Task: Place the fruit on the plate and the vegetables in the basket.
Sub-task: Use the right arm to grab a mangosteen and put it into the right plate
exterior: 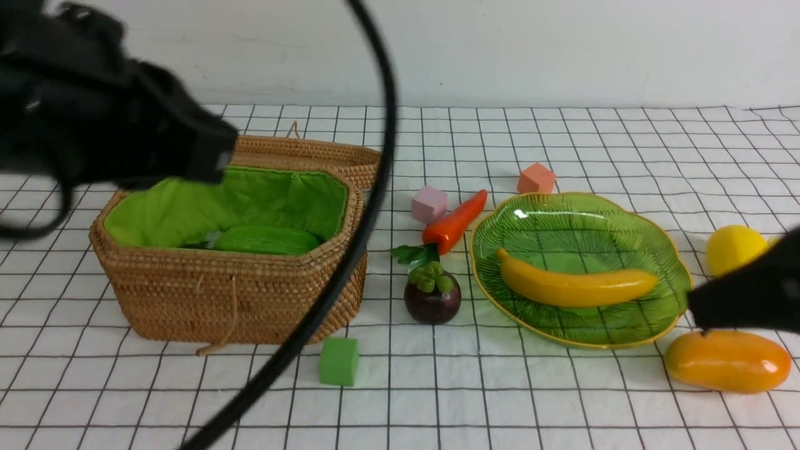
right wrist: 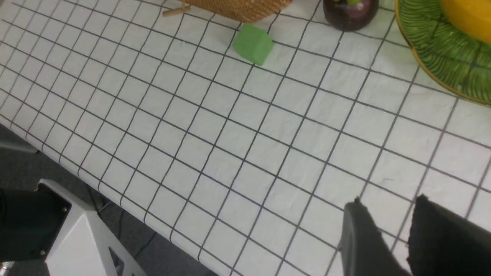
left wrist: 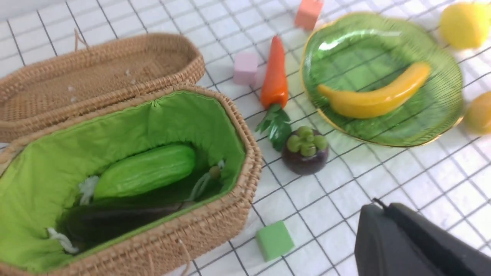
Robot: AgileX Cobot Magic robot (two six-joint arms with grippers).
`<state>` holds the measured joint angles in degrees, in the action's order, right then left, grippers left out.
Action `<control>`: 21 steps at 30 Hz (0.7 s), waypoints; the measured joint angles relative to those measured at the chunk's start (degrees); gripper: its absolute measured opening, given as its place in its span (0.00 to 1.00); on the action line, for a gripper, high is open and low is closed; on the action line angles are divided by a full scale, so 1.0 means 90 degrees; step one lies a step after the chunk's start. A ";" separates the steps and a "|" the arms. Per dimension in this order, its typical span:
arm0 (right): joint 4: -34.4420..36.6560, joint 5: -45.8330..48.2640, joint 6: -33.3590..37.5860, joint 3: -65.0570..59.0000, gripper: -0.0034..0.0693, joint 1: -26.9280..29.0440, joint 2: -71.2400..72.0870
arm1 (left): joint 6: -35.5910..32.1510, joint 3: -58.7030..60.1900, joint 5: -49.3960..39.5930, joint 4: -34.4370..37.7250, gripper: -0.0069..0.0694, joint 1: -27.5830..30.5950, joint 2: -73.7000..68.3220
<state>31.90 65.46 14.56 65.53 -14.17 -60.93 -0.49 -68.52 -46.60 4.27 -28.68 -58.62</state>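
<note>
The wicker basket (exterior: 237,294) stands at the left, lid folded back. Inside lie the light green gourd (exterior: 265,240) and the dark eggplant (left wrist: 115,220). The banana (exterior: 575,284) rests on the green plate (exterior: 562,219). Between basket and plate lie the carrot (exterior: 456,222) and the mangosteen (exterior: 432,297). The lemon (exterior: 734,249) and the mango (exterior: 728,361) sit right of the plate. My left gripper (left wrist: 378,203) is shut and empty, raised over the basket's left part. My right gripper (right wrist: 387,203) is open, empty, raised at the right.
A green cube (exterior: 339,361) lies in front of the basket, a pink cube (exterior: 429,204) beside the carrot, an orange cube (exterior: 536,179) behind the plate. A black cable (exterior: 350,250) arcs across the basket's right side. The table's near edge (right wrist: 115,199) shows in the right wrist view.
</note>
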 joint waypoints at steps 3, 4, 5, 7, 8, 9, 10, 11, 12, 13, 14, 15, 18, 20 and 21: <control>0.0100 -0.0042 0.0196 0.0576 0.34 -0.0312 -0.1020 | -0.0183 0.0990 0.0181 0.0260 0.07 0.0000 0.0919; 0.0010 -0.0065 0.0237 0.0982 0.34 -0.0600 -0.1532 | -0.0352 0.1507 0.0263 0.0455 0.07 0.0000 0.1390; -0.0112 -0.0079 0.0237 0.1251 0.34 -0.0845 -0.1895 | -0.0478 0.1791 0.0329 0.0604 0.07 0.0000 0.1662; -0.0514 -0.0081 0.0222 0.1833 0.34 -0.1350 -0.2624 | -0.0714 0.2235 0.0507 0.0922 0.07 0.0000 0.2159; -0.0564 -0.0081 0.0220 0.1895 0.34 -0.1398 -0.2697 | -0.0733 0.2235 0.0507 0.0953 0.07 0.0000 0.2159; -0.1024 -0.0053 0.0188 0.2386 0.35 -0.1746 -0.3279 | -0.0912 0.2463 0.0684 0.1194 0.07 -0.0005 0.2497; -0.1330 -0.0013 0.0181 0.2694 0.37 -0.1924 -0.3643 | -0.1007 0.2530 0.0777 0.1282 0.07 -0.0007 0.2675; -0.1612 0.0036 0.0181 0.2994 0.38 -0.2100 -0.4072 | -0.1205 0.2583 0.0876 0.1385 0.07 -0.0012 0.2842; -0.1865 0.0079 0.0180 0.3295 0.41 -0.2192 -0.4356 | -0.1316 0.2597 0.0926 0.1435 0.07 -0.0012 0.2926; -0.2084 0.0134 0.0174 0.3586 0.45 -0.2280 -0.4710 | -0.1474 0.2597 0.0973 0.1461 0.07 -0.0012 0.3024; -0.2227 0.0177 0.0172 0.3817 0.48 -0.2326 -0.4986 | -0.1538 0.2597 0.0994 0.1485 0.07 -0.0012 0.3071; -0.2369 0.0251 0.0167 0.4100 0.53 -0.2360 -0.5325 | -0.1609 0.2597 0.0996 0.1492 0.07 -0.0012 0.3111; -0.2658 0.0475 0.0167 0.4887 0.71 -0.2378 -0.6249 | -0.1701 0.2597 0.0990 0.1513 0.07 -0.0012 0.3138; -0.2808 0.0518 0.0135 0.5404 0.84 -0.2378 -0.6726 | -0.1722 0.2597 0.0946 0.1513 0.07 -0.0012 0.3138; -0.2843 0.0518 0.0119 0.5499 0.86 -0.2378 -0.6821 | -0.1722 0.2597 0.0946 0.1513 0.07 -0.0012 0.3138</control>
<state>6.31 70.12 15.64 115.02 -35.57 -122.32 -15.99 -45.15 -38.08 17.89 -28.79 -30.38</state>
